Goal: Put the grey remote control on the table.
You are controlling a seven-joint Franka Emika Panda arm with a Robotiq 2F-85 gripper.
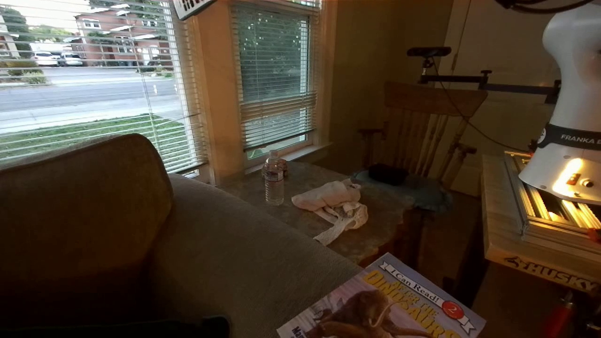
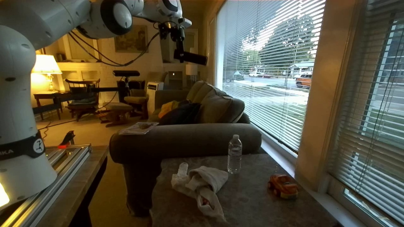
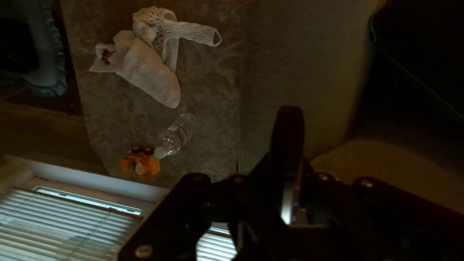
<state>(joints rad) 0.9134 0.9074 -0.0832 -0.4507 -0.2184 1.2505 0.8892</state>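
In an exterior view my gripper [image 2: 179,54] is high in the air, shut on the grey remote control [image 2: 195,58], which looks like a dark bar against the light there. Only one pale, button-marked end of the remote control [image 1: 190,6] dips into an exterior view at the top edge. In the wrist view my gripper [image 3: 290,170] is nearly black; a pale strip shows between its fingers, too dark to make out fully. Below and apart from the held remote stands the table [image 1: 300,171], also seen in an exterior view as a mottled brown tabletop [image 2: 249,209] and in the wrist view as table [image 3: 214,90].
On the table are a clear bottle [image 2: 234,157], a crumpled white cloth [image 2: 208,178] and an orange toy car [image 2: 283,186]. The sofa arm [image 2: 189,138] adjoins the table and carries a dinosaur book [image 1: 385,305]. Window blinds [image 2: 271,63] rise alongside.
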